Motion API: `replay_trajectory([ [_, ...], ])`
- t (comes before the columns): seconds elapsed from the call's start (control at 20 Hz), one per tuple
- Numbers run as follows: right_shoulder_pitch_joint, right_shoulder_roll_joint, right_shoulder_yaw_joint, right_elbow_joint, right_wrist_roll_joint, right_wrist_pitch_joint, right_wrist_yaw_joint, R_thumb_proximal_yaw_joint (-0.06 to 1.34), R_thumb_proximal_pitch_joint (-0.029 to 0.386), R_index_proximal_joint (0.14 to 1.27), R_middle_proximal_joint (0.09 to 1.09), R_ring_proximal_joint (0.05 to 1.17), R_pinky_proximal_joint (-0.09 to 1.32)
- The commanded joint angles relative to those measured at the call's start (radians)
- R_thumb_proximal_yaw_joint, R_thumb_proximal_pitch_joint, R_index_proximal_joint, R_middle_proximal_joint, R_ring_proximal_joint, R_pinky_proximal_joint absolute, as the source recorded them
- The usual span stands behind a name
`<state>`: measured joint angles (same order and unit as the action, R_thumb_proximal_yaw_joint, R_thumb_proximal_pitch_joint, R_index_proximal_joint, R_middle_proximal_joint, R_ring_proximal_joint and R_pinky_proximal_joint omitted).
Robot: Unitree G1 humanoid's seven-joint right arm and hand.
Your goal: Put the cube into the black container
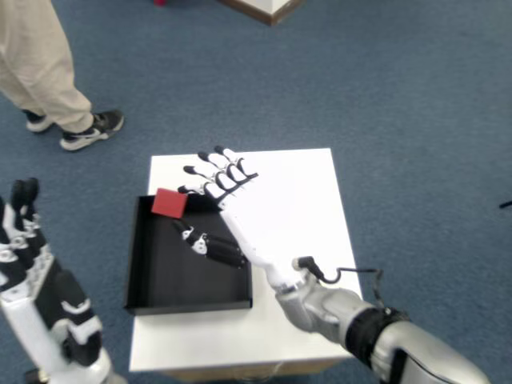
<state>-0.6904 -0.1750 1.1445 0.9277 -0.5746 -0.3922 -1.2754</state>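
Red cube point(169, 203), one item, is sitting at the fingertips of the right hand point(232, 210), over the far left corner of the black container point(136, 260) and seemingly clear of its floor. White-and-black right hand, one item, is reaching across the white counter point(312, 216) from the near right, palm side turned leftward, four fingers point(210, 174) fanned and only slightly curled, thumb point(210, 245) stretched out low over the container's interior. Whether finger and thumb are truly pinching the cube is something I cannot tell from where I am standing; the cube is touching or nearly touching the lowest fingertip, and the thumb tip is lying at its lower edge, touching or nearly touching it. Black container, one item, open-topped and shallow, is resting on the left part of the counter with nothing visible inside. Risks, as I am judging them: the cube is hanging close to the far rim, so a release with any outward drift could be landing it on the wall edge and tipping it onto the counter or the blue carpet point(384, 96); a loose fingertip contact could be letting it fall early; the thumb could be knocking the container wall and shifting it. Second hand point(32, 272), at the lower left, is standing idle and well apart.
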Motion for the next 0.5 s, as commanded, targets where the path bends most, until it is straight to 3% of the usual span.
replay_trajectory([
  [0.05, -0.072, 0.004, 0.033, 0.034, 0.063, 0.033, 0.044, 1.24, 0.178, 1.08, 0.43, 0.33, 0.26],
  [0.5, -0.105, 0.015, 0.198, 0.079, 0.161, 0.115, 0.168, 1.22, 0.181, 1.08, 0.43, 0.34, 0.28],
])
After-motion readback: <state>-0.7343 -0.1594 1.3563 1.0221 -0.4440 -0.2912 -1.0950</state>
